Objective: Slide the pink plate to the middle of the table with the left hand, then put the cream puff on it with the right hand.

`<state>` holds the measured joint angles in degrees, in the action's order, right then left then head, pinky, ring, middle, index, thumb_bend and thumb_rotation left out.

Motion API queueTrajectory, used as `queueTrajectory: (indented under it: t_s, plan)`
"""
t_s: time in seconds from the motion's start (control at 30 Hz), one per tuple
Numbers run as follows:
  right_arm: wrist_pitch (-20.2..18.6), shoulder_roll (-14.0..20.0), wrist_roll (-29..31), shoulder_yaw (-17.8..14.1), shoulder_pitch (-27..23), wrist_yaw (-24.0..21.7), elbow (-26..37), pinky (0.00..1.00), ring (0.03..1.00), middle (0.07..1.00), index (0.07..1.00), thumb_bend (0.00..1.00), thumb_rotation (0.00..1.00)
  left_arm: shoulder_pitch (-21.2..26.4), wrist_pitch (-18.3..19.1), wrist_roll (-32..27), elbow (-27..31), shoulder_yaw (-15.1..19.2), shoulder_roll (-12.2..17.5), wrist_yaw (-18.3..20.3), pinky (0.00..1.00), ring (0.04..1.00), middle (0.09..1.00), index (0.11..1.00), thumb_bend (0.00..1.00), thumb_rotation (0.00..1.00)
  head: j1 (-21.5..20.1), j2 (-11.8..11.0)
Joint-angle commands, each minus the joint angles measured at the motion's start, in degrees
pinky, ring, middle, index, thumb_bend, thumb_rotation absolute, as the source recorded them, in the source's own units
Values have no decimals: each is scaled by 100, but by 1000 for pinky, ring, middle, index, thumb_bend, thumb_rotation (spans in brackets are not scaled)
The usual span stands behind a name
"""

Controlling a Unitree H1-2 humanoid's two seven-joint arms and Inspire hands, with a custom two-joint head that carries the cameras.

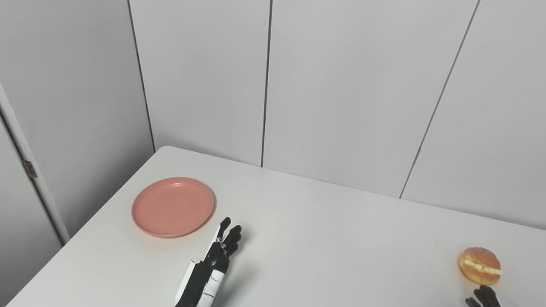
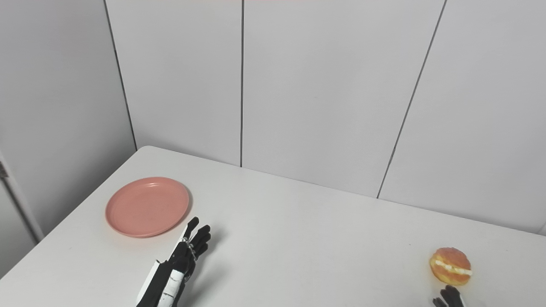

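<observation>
A round pink plate (image 1: 172,207) lies empty on the left part of the white table (image 1: 324,238), near the far left corner. My left hand (image 1: 219,251) hovers just right of and nearer than the plate, fingers stretched out and apart, holding nothing, not touching the plate. A golden cream puff (image 1: 479,265) with a cream band sits near the table's right front. Only the dark fingertips of my right hand (image 1: 482,297) show at the bottom edge, just below the puff; how they stand is hidden.
Grey wall panels (image 1: 341,85) run along the table's far edge. The table's left edge drops off beside a door frame (image 1: 30,170).
</observation>
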<state>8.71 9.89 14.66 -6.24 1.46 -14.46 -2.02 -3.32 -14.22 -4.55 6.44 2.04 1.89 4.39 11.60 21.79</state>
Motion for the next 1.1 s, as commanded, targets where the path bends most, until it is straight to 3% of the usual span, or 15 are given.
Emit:
queueTrajectory:
  t_s: [0.0,0.1,0.2,0.33,0.53,0.67,0.87,1.07]
  plan:
    - [-135,-120,40,71,254,29,-120,963,951,968,960,874,1000,391,65,75,222,27,-69,-140,897,922,922,947,850,941,-18,19]
    - [-147,-115,32,98,268,43,-81,944,941,959,960,858,1000,698,285,-65,460,120,4,-189,913,917,915,945,913,896,-28,27]
    - [-219,-109,35,117,296,66,-15,933,935,952,956,865,1000,984,519,-223,572,329,250,-177,927,920,914,946,910,903,-28,57]
    - [-290,-99,47,138,318,88,49,916,926,939,951,879,1000,1416,466,-501,292,686,644,-144,947,915,908,936,959,869,-30,79]
    - [-327,-69,-4,182,325,119,93,916,924,933,960,878,1000,1860,654,-484,379,937,1077,-214,930,894,902,931,934,917,-65,102]
    - [-332,-60,1,199,325,129,87,904,915,923,956,875,1000,2114,468,-573,54,1181,1493,-158,911,897,909,934,957,902,-77,121]
    - [-357,-67,44,207,328,149,100,889,909,915,947,884,1000,2490,-95,-457,-832,1547,1928,-209,873,887,905,913,997,879,-81,150]
    - [-350,-67,17,225,345,152,133,881,909,908,938,886,1000,2745,-61,-403,-1304,1733,2273,-314,875,896,912,922,974,897,-86,161]
